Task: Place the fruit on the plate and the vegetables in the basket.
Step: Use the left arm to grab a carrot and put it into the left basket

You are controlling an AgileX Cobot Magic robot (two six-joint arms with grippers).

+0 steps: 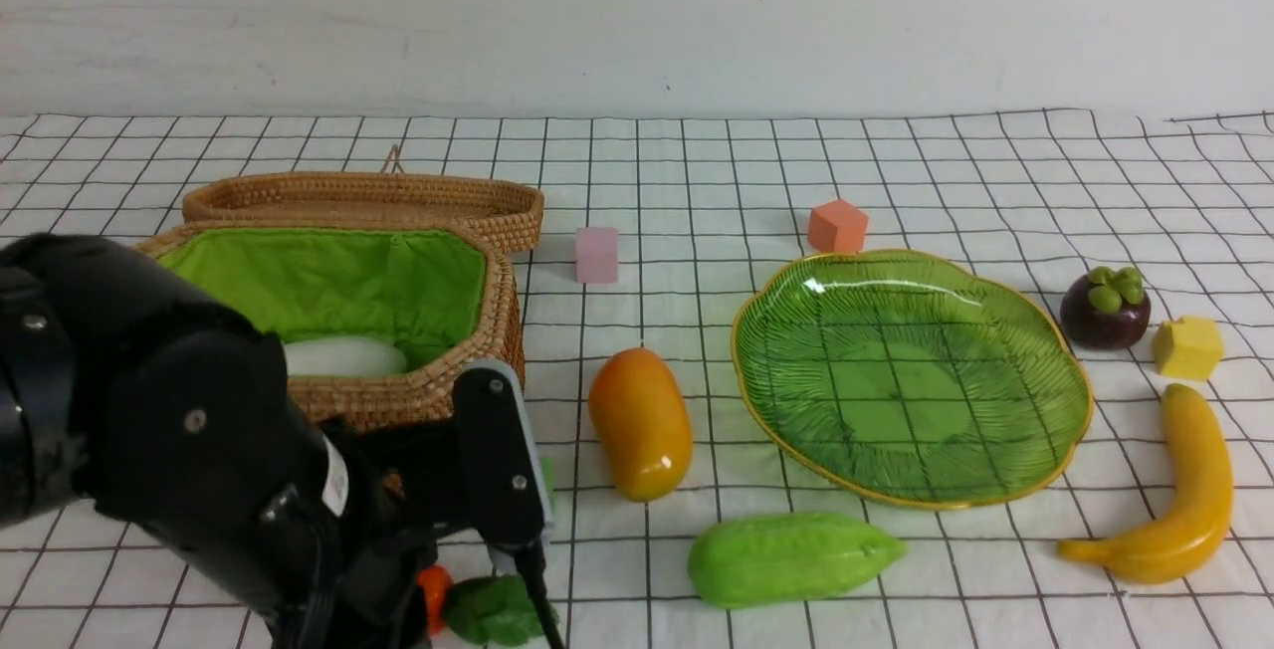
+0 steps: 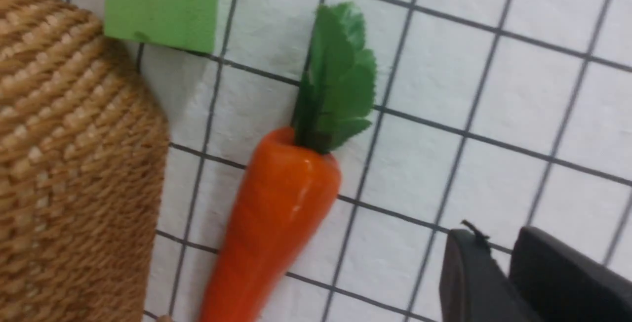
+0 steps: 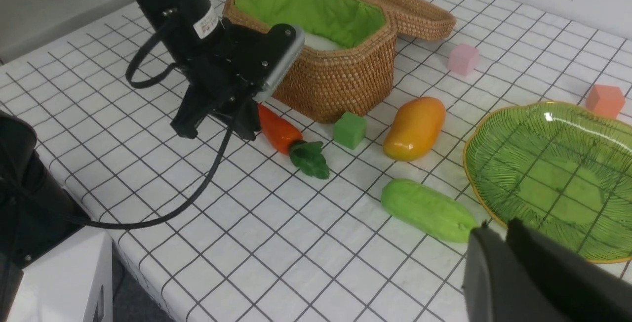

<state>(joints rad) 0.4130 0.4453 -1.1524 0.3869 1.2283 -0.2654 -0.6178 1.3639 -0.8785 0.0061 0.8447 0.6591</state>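
Observation:
The carrot (image 2: pixel 276 213) lies on the cloth by the basket (image 1: pixel 498 301); my left gripper (image 2: pixel 501 243) hovers beside it, shut and empty. The carrot also shows in the right wrist view (image 3: pixel 276 127), partly under the left arm. The white vegetable (image 1: pixel 343 355) lies in the basket. The mango (image 1: pixel 640 422), the gourd (image 1: pixel 786 557), the banana (image 1: pixel 1189 490) and the mangosteen (image 1: pixel 1103 311) lie on the cloth around the empty plate (image 1: pixel 1080 400). My right gripper (image 3: pixel 503 228) is shut and empty, held high out of the front view.
The basket's lid (image 1: pixel 368 201) leans behind it. A green cube (image 2: pixel 163 6) sits by the basket near the carrot's leaves. A pink cube (image 1: pixel 596 254), an orange cube (image 1: pixel 837 226) and a yellow cube (image 1: pixel 1186 346) stand around the plate.

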